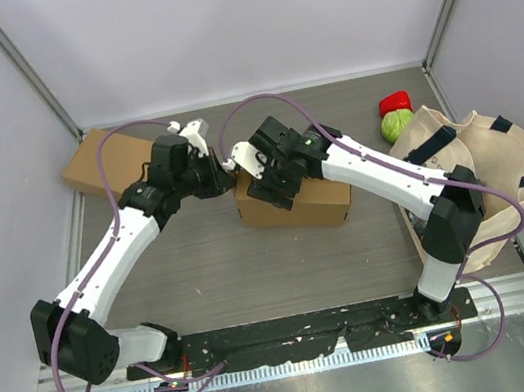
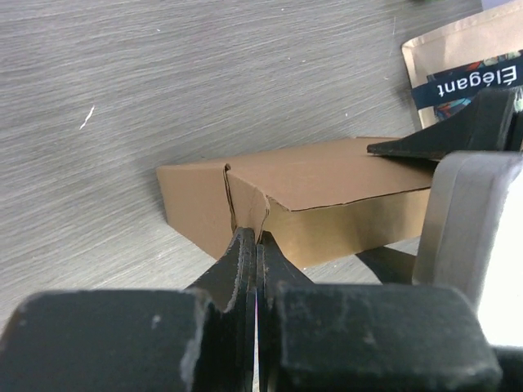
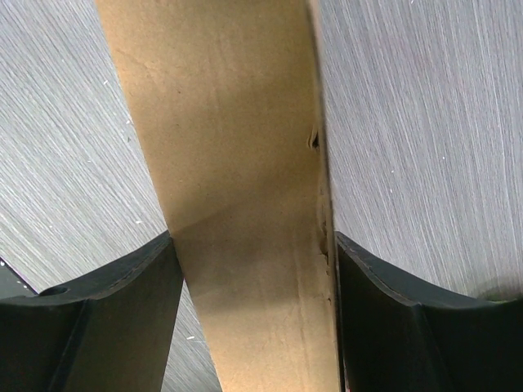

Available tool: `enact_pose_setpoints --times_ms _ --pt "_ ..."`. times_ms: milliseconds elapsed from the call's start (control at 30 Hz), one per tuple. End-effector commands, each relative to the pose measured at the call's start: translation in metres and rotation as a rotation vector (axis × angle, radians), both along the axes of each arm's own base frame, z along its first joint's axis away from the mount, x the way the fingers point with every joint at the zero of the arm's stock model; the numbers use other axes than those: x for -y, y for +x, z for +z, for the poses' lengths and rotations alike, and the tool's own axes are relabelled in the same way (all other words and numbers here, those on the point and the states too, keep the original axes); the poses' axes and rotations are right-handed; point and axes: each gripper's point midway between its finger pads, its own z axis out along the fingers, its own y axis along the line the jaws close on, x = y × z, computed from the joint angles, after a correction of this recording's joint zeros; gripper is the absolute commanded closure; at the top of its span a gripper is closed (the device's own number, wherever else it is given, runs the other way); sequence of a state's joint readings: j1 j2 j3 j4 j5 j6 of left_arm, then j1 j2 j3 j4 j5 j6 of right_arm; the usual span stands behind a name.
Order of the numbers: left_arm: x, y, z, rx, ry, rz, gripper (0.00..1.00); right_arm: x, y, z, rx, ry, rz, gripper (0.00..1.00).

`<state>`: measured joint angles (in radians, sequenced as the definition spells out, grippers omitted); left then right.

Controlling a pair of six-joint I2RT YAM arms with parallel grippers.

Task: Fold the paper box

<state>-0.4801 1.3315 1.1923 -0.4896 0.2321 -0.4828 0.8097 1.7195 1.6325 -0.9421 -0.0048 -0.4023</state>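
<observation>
A spare brown box [image 1: 94,167] lies at ten o'clock on the table [image 1: 204,267]. The left gripper [image 2: 255,245] is fully closed at the nine o'clock end of the paper box [image 1: 310,206], its tips against a folded corner seam. Whether any card sits between them is hard to say. The paper box lies at the table's centre. The right gripper [image 3: 253,245] straddles it, both fingers touching its long sides in a wide clasp. A cloth bag [image 1: 484,157] rests at three o'clock.
</observation>
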Motion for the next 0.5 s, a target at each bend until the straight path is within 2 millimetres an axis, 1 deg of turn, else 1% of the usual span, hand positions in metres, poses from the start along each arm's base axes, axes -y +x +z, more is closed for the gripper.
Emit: enact_pose_setpoints --times_ms 0,33,67,100,133,200,233,267,333,367,400,433,467 --pt "-0.005 -0.011 -0.024 0.001 0.073 -0.038 1.0 -0.024 0.007 0.006 -0.072 0.189 -0.111 0.41" --pt "-0.004 -0.011 -0.024 0.003 0.072 -0.042 1.0 -0.021 0.012 0.006 -0.07 0.197 -0.144 0.35" --pt "-0.005 -0.011 -0.027 -0.001 0.075 -0.041 1.0 -0.015 0.018 0.008 -0.067 0.211 -0.19 0.32" --pt "-0.004 -0.01 -0.028 -0.002 0.077 -0.04 1.0 -0.015 0.023 0.007 -0.066 0.235 -0.221 0.29" --pt "-0.005 -0.009 -0.029 0.0 0.079 -0.036 1.0 -0.014 0.023 0.012 -0.077 0.272 -0.266 0.27" --pt "-0.006 -0.006 -0.03 0.002 0.085 -0.024 1.0 -0.006 0.03 0.022 -0.07 0.321 -0.344 0.23" --pt "-0.006 -0.004 -0.031 0.001 0.09 -0.022 1.0 -0.003 0.03 0.029 -0.081 0.363 -0.411 0.21" --pt "-0.007 -0.004 -0.03 0.002 0.095 -0.017 1.0 0.001 0.027 0.048 -0.064 0.42 -0.433 0.2" --pt "-0.008 -0.002 -0.033 -0.011 0.108 -0.005 1.0 0.011 0.024 0.062 -0.077 0.491 -0.474 0.15" --pt "-0.009 -0.002 -0.033 -0.024 0.117 -0.003 1.0 0.018 0.018 0.079 -0.071 0.542 -0.507 0.14" --pt "-0.009 -0.001 -0.033 -0.032 0.124 -0.001 1.0 0.033 0.018 0.079 -0.076 0.54 -0.562 0.13" --pt "-0.009 -0.001 -0.038 -0.054 0.137 -0.001 1.0 0.042 0.017 0.082 -0.077 0.543 -0.595 0.12" --pt "-0.011 -0.003 -0.037 -0.073 0.147 0.002 1.0 0.054 0.013 0.093 -0.067 0.571 -0.645 0.12"
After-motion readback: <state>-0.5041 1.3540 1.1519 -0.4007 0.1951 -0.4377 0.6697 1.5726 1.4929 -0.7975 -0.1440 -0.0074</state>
